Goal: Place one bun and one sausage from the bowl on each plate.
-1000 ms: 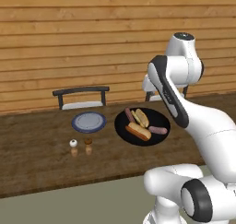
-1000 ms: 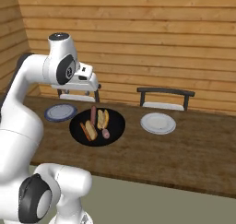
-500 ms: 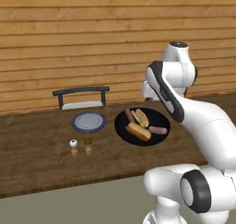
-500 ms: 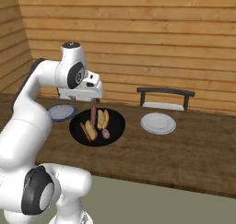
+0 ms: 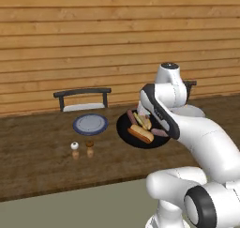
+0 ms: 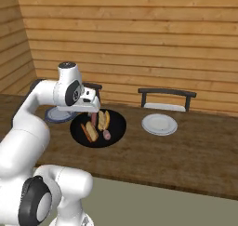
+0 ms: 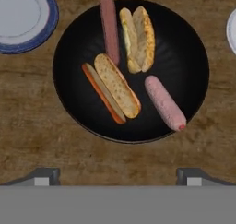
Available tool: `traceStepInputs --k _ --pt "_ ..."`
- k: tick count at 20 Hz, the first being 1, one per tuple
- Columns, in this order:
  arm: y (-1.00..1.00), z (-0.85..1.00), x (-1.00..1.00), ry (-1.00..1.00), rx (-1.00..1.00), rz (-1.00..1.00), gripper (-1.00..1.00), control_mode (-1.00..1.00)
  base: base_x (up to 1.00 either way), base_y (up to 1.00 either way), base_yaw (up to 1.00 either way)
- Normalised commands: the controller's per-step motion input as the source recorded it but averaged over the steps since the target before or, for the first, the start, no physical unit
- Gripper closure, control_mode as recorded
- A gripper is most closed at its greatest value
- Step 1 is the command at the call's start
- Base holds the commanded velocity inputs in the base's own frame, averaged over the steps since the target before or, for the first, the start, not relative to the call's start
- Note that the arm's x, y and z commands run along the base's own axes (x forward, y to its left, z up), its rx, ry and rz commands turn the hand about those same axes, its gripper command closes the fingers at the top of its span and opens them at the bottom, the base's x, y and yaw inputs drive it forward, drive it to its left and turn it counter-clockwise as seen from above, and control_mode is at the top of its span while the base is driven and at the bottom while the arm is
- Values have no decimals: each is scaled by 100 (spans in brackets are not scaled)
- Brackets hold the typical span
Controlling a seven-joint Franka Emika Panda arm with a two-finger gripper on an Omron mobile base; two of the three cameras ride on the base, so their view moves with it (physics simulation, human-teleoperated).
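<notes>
Tool [image 7: 118, 174] released, jaws wide, hovering over the bowl [image 7: 184, 48] (two buns [image 7: 117, 85], two sausages [image 7: 164, 102] inside); plates [image 7: 23, 15] bare on the surface [image 7: 37, 140].

Black bowl [image 5: 125, 134] holds buns and sausages beside 1 blue-grey plate [image 5: 90, 124].

The wooden table [image 5: 37, 166] carries the bowl [image 7: 184, 48], two plates [image 6: 159, 124] [image 5: 90, 124] and two shakers [image 5: 75, 147] [image 5: 89, 146].
</notes>
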Motion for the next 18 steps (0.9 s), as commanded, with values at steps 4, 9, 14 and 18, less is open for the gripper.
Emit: traceStepInputs --k 4,9,14,18 --pt "4 -17 2 0 0 6 -100 -100 0 0 0" --pt "-2 -38 1 -3 0 10 -100 -100 0 0 0" --pt "0 -49 3 -8 0 11 -100 -100 0 0 0" --pt "0 -31 17 -5 -1 0 -100 -100 0 0 0"
